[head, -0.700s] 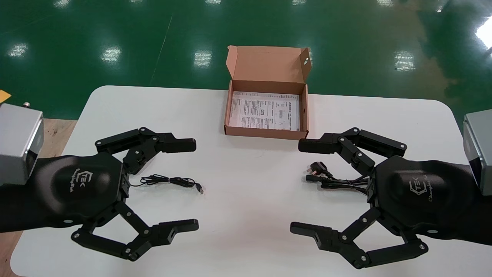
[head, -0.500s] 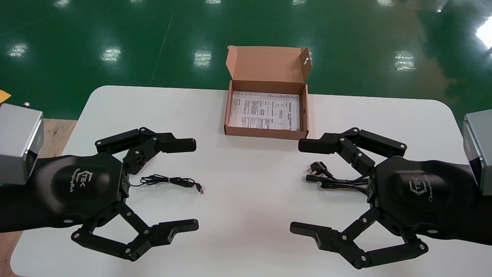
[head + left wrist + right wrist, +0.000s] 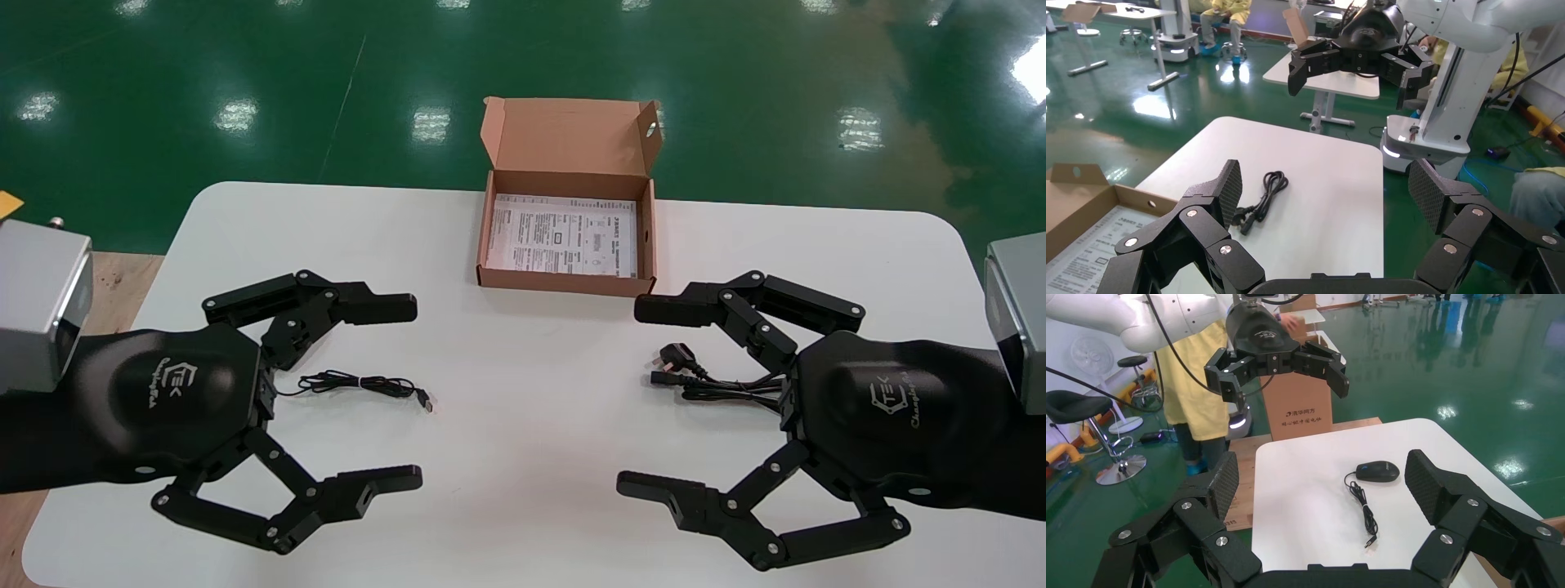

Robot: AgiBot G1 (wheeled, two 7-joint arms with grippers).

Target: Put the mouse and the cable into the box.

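An open cardboard box [image 3: 564, 282] sits at the table's far middle with a printed leaflet [image 3: 564, 235] lying flat inside. The black mouse [image 3: 1377, 471] rests on the table's left part; in the head view my left hand hides it and only its thin cord [image 3: 359, 382] with a USB plug shows. A coiled black power cable [image 3: 703, 380] lies on the right, partly under my right hand, and shows fully in the left wrist view [image 3: 1263, 193]. My left gripper [image 3: 415, 392] and right gripper [image 3: 629, 396] hover above the table, both open and holding nothing.
The white table [image 3: 531, 457] has rounded corners and green floor beyond its far edge. The box's lid [image 3: 572, 135] stands upright behind it. A wooden pallet shows past the table's left edge [image 3: 114, 286].
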